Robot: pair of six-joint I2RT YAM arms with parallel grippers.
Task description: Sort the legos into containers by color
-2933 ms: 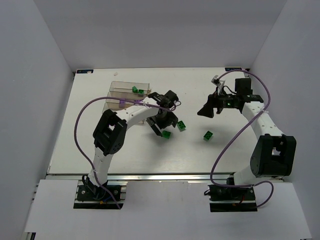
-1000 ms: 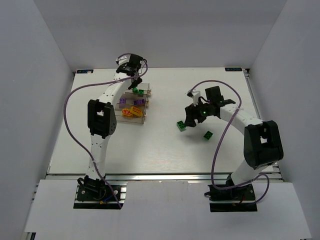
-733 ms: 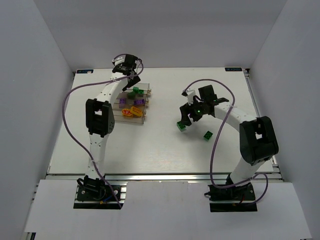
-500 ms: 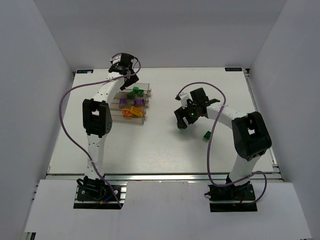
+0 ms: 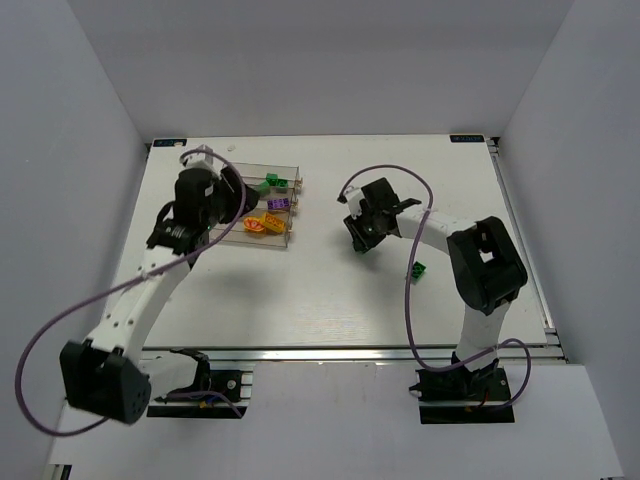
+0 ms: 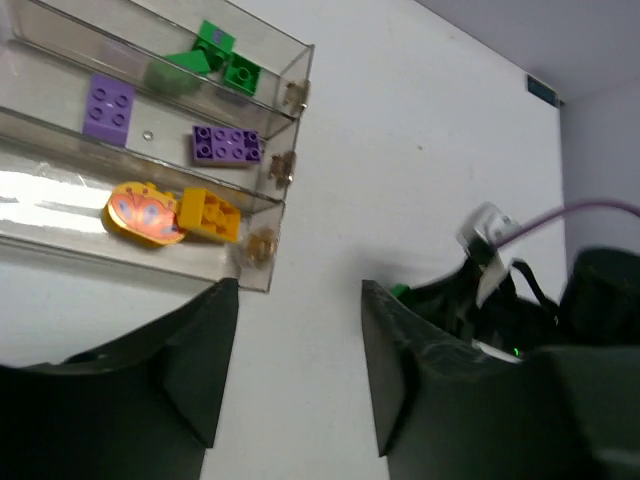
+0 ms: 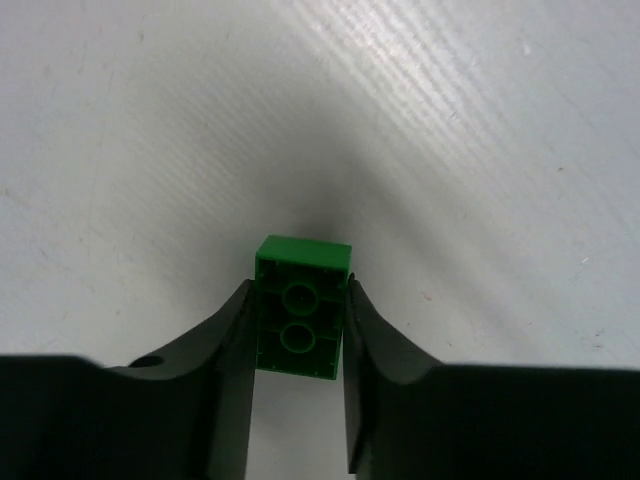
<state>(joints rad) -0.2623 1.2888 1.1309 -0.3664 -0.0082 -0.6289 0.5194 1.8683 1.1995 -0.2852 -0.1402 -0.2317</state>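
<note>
A white table (image 5: 300, 300) stands between plain pale grey walls (image 5: 320, 60).

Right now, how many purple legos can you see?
2, both in the middle bin: a square purple lego and, to its right in the left wrist view, a longer purple lego. More may be hidden.

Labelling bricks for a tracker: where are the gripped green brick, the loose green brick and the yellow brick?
gripped green brick (image 7: 302, 305), right wrist view, middle of its face.
loose green brick (image 5: 417, 270), top external view, its middle.
yellow brick (image 6: 210, 215), left wrist view, its studded top.
</note>
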